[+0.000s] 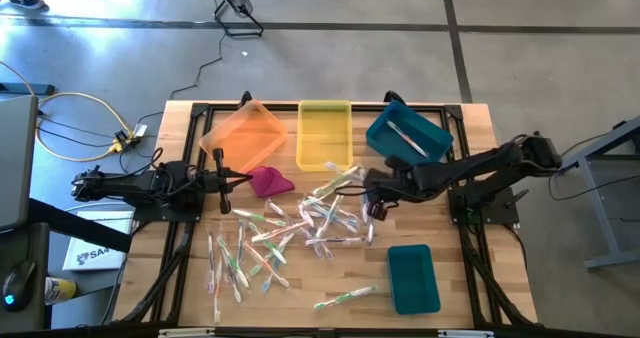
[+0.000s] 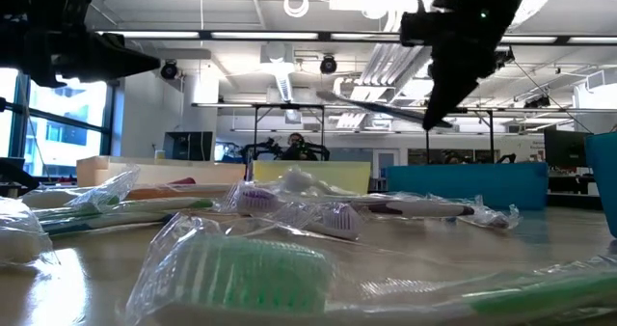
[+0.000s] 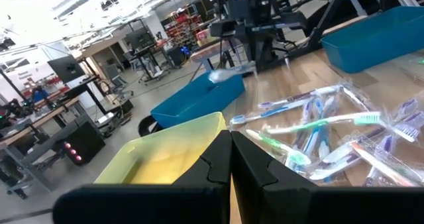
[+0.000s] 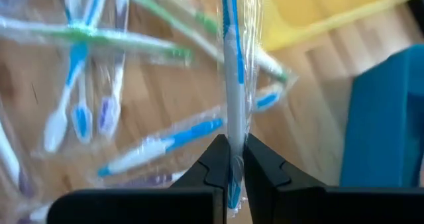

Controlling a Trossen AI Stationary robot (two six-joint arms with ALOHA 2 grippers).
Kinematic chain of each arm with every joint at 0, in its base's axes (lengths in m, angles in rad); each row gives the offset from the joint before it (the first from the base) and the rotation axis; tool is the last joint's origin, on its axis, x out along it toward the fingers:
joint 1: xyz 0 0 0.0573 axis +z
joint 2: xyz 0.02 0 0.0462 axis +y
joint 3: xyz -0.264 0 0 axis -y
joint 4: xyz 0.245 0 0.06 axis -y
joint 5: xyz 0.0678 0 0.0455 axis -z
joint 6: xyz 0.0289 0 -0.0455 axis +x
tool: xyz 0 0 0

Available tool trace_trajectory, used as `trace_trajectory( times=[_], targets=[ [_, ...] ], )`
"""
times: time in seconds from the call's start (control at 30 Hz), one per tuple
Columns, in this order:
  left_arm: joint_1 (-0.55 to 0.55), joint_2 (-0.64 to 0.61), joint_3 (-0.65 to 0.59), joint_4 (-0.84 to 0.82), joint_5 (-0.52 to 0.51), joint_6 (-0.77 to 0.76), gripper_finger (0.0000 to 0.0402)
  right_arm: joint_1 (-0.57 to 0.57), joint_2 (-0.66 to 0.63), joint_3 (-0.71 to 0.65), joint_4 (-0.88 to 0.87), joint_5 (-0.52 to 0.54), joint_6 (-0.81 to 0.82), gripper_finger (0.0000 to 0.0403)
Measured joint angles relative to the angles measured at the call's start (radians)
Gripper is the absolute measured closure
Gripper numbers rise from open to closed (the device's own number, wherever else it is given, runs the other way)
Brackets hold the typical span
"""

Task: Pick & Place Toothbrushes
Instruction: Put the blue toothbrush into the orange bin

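Two grippers, both closed. Right gripper (image 4: 230,159) pinching a wrapped blue toothbrush (image 4: 231,71) above the toothbrushes (image 1: 300,228). Left gripper (image 3: 230,159) empty, beside the orange bin (image 3: 169,154).

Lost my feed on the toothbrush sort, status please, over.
Right gripper shut on a wrapped blue-and-white toothbrush, above the pile. Left gripper shut, empty, by the orange bin. Nothing blocking.
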Motion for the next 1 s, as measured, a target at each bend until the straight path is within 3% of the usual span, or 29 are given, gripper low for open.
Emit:
trace_trajectory(
  times=[0.37,0.73,1.0],
  targets=[
    [0.0,0.0,0.001,0.05,0.033,-0.034,0.0395,0.0,-0.006,0.001,0.334,0.025,-0.137,0.0385],
    [0.0,0.011,0.001,0.072,-0.002,-0.124,0.0276,-0.001,-0.005,0.001,0.501,0.009,-0.191,0.0385],
    [0.0,0.088,0.058,0.081,0.024,-0.129,0.0275,-0.006,-0.005,0.001,0.553,-0.001,-0.235,0.0385]
  ],
)
